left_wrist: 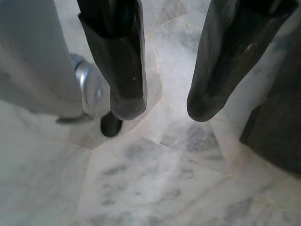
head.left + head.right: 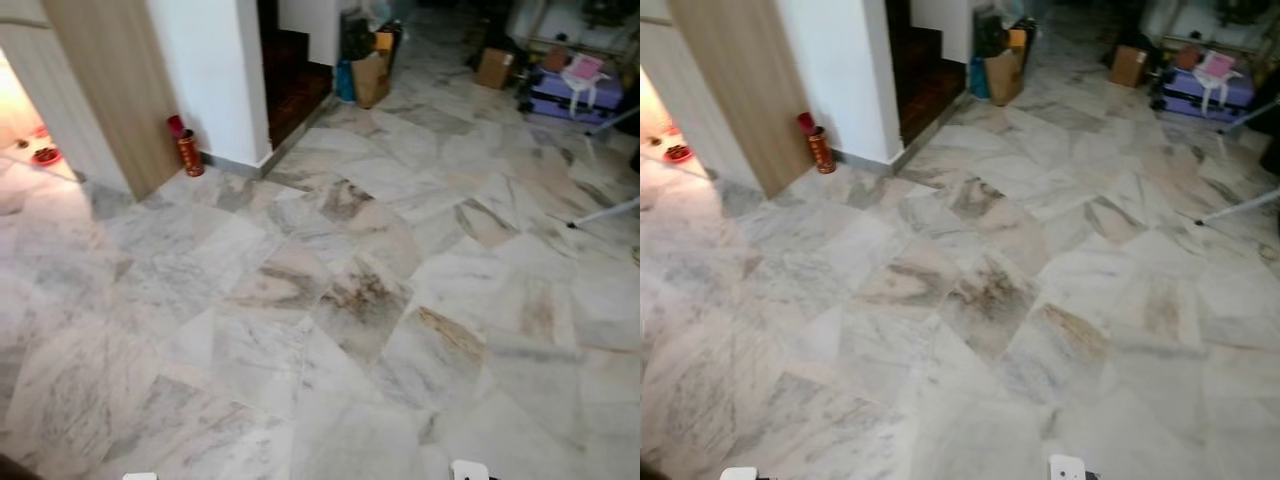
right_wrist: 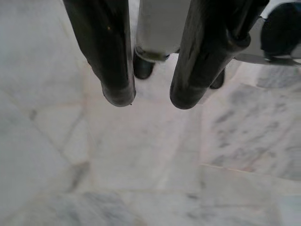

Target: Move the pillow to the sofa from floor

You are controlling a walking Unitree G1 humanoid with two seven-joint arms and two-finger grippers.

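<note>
Marble floor [image 2: 330,330]: pale veined tiles, bare across the near and middle ground.
Far left: red cylindrical holder [image 2: 189,152] standing against the white wall [image 2: 215,70].
Far right: purple suitcase [image 2: 575,92], cardboard box [image 2: 494,67]; paper bag [image 2: 370,78] at far centre.
Left gripper [image 1: 162,106]: hanging over the floor, fingers apart, empty.
Right gripper [image 3: 150,96]: hanging likewise, narrow gap, empty.
Pillow, sofa: location cannot be told.
Handling, judged: soft, light, yielding; pinch a corner or bunched edge.

Grey-veined marble floor [image 2: 330,300], white wall [image 2: 205,70], wooden panel [image 2: 115,90], dark stairs [image 2: 295,80]
</note>
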